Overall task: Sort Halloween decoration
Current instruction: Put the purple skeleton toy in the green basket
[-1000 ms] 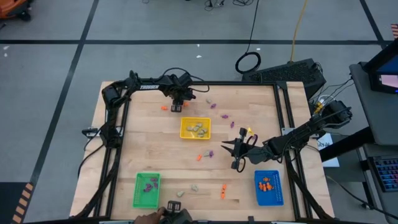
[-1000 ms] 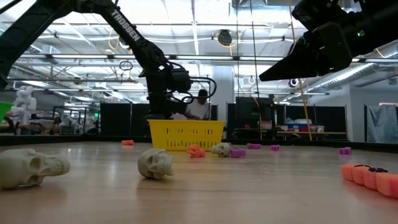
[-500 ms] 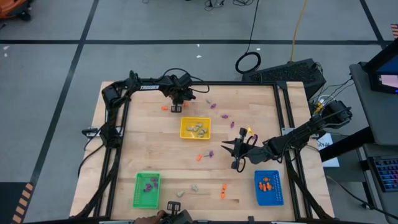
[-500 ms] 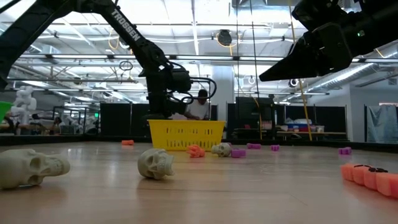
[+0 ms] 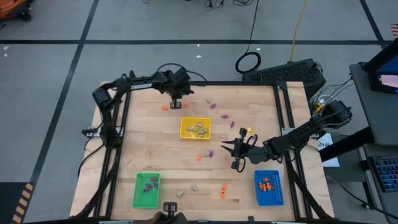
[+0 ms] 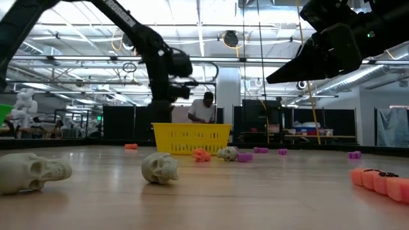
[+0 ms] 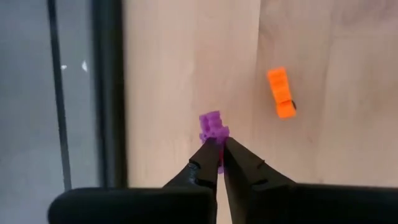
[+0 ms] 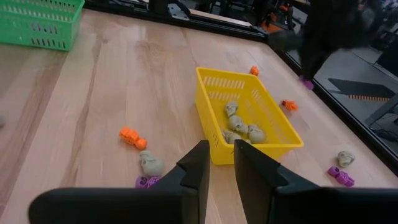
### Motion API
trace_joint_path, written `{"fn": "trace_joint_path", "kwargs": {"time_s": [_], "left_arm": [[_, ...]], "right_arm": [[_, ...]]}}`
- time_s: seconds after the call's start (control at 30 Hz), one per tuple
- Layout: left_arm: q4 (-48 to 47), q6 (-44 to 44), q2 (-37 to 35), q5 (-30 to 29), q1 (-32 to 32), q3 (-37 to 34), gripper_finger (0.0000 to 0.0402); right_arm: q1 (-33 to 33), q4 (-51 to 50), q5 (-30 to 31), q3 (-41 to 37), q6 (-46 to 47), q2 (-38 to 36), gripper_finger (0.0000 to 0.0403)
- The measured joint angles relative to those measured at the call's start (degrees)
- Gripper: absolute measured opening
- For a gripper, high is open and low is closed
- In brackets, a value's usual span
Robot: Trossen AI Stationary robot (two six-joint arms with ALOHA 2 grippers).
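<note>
1. The left pincer (image 7: 218, 149) has just closed on a purple trinket (image 7: 212, 126) and lifted, upper left of the high view.
2. Next likely stop: the green tray (image 5: 147, 189), lower left.
3. The right pincer (image 5: 231, 151) hovers mid-bench, narrowly parted, empty.

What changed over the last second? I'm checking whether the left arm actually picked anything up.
The left gripper closed its fingers on a purple trinket near the far edge and lifted, its arm swinging back. The right gripper stayed in mid-table; the yellow tray and loose pieces did not move.
</note>
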Motion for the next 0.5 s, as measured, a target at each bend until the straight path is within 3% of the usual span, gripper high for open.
{"fn": "trace_joint_path", "kwargs": {"time_s": [0.13,0.37,0.5], "left_arm": [[-1.55,-2.93,-6.28,2.16,-0.07,0.03,0.0013],[-1.94,-8.35,-18.12,12.17,0.15,-0.15,0.0014],[-1.73,-9.35,-22.08,12.56,-0.38,-1.56,0.0014]], "right_arm": [[0.00,-0.13,-1.38,0.00,0.00,0.01,0.0059],[0.00,-0.17,-4.58,0.00,0.22,0.01,0.0059],[0.02,-0.15,-6.03,0.00,0.39,0.01,0.0059]]}}
